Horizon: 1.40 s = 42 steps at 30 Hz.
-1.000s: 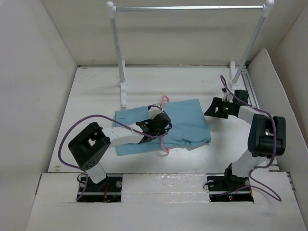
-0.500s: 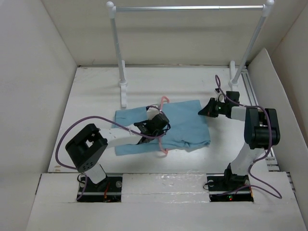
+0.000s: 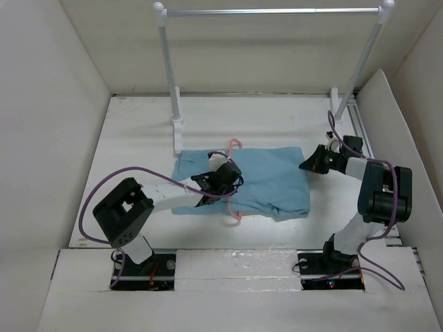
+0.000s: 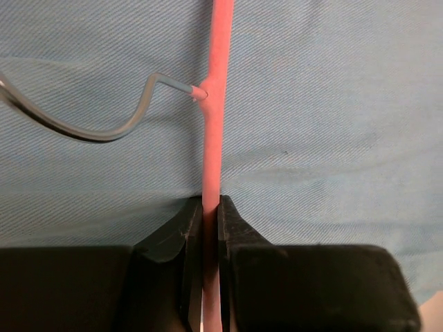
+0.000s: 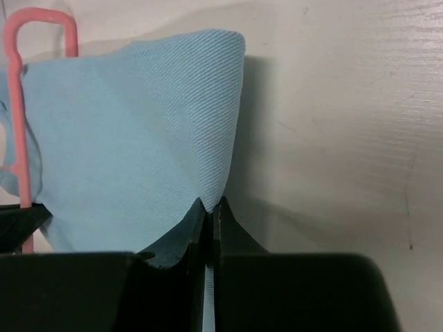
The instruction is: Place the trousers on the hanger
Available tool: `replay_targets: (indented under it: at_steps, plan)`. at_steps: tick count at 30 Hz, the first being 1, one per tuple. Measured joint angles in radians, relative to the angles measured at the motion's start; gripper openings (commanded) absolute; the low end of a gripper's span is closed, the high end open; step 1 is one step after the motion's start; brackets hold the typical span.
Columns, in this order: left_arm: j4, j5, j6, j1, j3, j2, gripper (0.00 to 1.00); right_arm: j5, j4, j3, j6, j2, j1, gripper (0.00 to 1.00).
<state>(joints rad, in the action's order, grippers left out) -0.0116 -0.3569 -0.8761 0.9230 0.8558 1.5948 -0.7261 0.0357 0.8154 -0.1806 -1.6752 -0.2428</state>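
Left gripper (image 4: pixel 210 207) stays clamped on the pink bar of the hanger (image 4: pixel 213 138), which lies across the trousers (image 3: pixel 273 183) mid-table (image 3: pixel 138 138). Right gripper (image 5: pixel 209 207), wide apart a second ago, is now pinched shut on the trousers' right edge, and the cloth has slid slightly right. Looks like the grasp is done and the fabric can be drawn along the hanger next.
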Motion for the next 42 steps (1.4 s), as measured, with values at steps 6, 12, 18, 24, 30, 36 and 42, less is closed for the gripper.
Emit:
replay_targets:
  at_steps: [6, 12, 18, 24, 30, 36, 42]
  plan:
    - [-0.043, -0.027, 0.014, 0.026, 0.078, 0.023, 0.00, 0.034, 0.026, 0.014, 0.039, -0.043, 0.000, 0.38]
    - [-0.082, -0.089, 0.034, 0.066, 0.138, 0.029, 0.00, 0.057, 0.048, 0.029, 0.058, -0.027, 0.024, 0.55]
    - [-0.154, -0.155, 0.059, 0.098, 0.214, 0.043, 0.00, 0.125, 0.166, 0.040, 0.077, 0.137, 0.069, 0.62]
    - [-0.180, -0.199, 0.086, 0.140, 0.246, 0.010, 0.00, 0.136, 0.214, 0.053, 0.051, 0.499, 0.282, 0.61]
    - [-0.164, -0.219, 0.099, 0.152, 0.256, -0.040, 0.00, 0.100, 0.143, -0.108, -0.122, 0.772, 0.586, 0.59]
    - [-0.143, -0.225, 0.114, 0.151, 0.277, -0.052, 0.00, 0.132, 0.095, -0.228, -0.303, 0.847, 0.772, 0.64]
    - [-0.135, -0.225, 0.117, 0.151, 0.278, -0.069, 0.00, 0.190, -0.037, -0.220, -0.386, 0.755, 0.905, 0.67]
